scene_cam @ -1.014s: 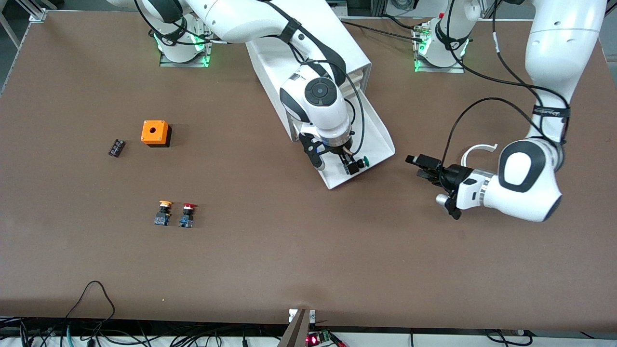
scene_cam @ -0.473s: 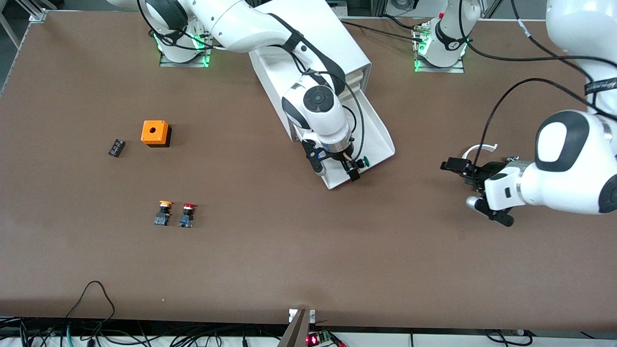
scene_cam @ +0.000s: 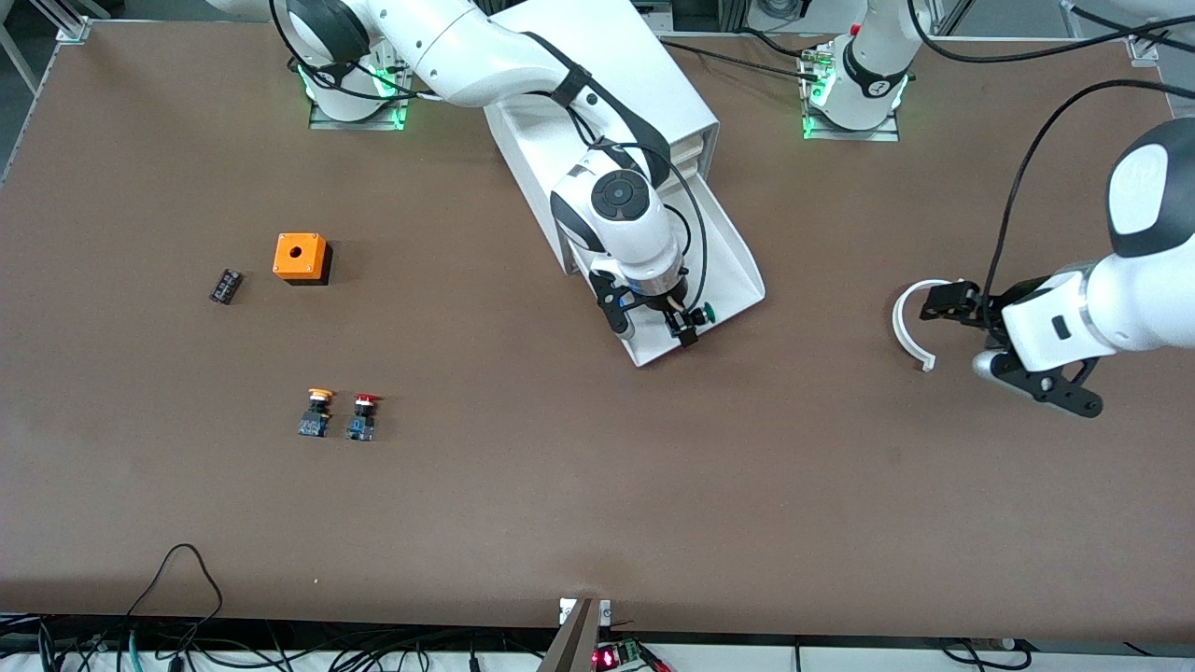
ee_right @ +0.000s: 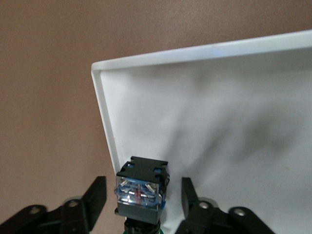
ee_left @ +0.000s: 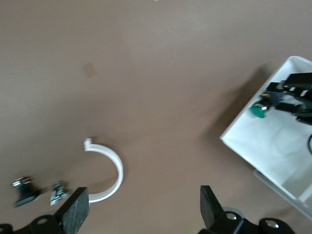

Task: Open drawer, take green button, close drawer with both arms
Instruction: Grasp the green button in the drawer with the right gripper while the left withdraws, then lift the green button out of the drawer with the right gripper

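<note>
The lowest drawer [scene_cam: 738, 271] of the white cabinet [scene_cam: 607, 75] is pulled out toward the front camera. The green-capped button [scene_cam: 709, 312] lies in the drawer's front corner. My right gripper [scene_cam: 686, 327] is down in the drawer, open, with a finger on each side of the button [ee_right: 141, 187] and a small gap at each finger [ee_right: 95, 195]. My left gripper [scene_cam: 948, 306] is open and empty, high over the table at the left arm's end, beside a white curved ring [scene_cam: 910, 327]. The left wrist view shows the drawer [ee_left: 273, 146] and the button [ee_left: 258, 111].
An orange box [scene_cam: 301, 257] and a small black part [scene_cam: 225, 286] lie toward the right arm's end. An orange-capped button [scene_cam: 317, 413] and a red-capped button [scene_cam: 363, 416] stand nearer the front camera. Two small metal parts [ee_left: 24, 190] lie by the ring [ee_left: 114, 168].
My left arm has drawn back from the drawer toward its own end of the table, to the white ring. My right gripper has settled slightly around the button, which has not moved.
</note>
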Robot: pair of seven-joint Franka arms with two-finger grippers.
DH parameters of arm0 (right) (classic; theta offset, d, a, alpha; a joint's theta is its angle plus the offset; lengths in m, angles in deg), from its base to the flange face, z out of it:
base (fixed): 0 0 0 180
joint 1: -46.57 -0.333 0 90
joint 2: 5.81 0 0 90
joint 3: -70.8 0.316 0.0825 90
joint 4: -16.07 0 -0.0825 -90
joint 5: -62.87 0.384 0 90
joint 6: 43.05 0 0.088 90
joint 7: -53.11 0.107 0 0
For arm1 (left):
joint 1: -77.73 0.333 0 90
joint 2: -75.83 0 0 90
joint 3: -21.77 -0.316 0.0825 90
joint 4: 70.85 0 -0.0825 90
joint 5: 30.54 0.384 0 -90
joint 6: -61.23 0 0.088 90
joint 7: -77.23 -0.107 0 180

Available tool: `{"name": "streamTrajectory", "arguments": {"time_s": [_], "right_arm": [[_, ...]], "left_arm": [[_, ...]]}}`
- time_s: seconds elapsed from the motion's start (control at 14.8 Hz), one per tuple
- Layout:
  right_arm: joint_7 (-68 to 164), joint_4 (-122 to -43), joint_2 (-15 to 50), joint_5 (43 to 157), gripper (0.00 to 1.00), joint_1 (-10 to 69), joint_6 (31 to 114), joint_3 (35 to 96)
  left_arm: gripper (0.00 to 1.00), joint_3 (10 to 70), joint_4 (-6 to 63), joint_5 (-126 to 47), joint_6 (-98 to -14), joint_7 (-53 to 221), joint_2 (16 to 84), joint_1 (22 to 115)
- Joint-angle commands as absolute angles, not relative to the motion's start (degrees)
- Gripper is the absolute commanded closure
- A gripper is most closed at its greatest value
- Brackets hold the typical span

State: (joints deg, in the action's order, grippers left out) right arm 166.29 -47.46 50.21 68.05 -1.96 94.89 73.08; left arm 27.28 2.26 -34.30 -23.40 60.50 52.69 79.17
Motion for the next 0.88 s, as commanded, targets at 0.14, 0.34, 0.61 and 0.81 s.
{"name": "streamTrajectory", "arguments": {"time_s": [0.14,0.34,0.61,0.81], "right_arm": [[167.36,-45.2,51.14,69.19,1.0,-2.04,94.5,74.05],[167.28,-43.98,50.7,69.2,1.0,-1.86,91.7,74.05],[165.53,-39.57,49.92,68.93,1.0,-1.34,85.98,73.61],[159.66,-39.48,47.98,68.85,1.0,0.41,84.05,73.53]], "left_arm": [[0.0,27.57,2.37,-31.94,-22.53,61.32,53.94,79.05],[0.0,27.4,2.37,-31.94,-21.22,61.41,54.82,79.04],[0.0,27.31,2.45,-32.47,-20.95,61.41,54.91,80.62],[0.0,27.74,2.89,-32.47,-20.95,61.58,54.82,80.63]]}}
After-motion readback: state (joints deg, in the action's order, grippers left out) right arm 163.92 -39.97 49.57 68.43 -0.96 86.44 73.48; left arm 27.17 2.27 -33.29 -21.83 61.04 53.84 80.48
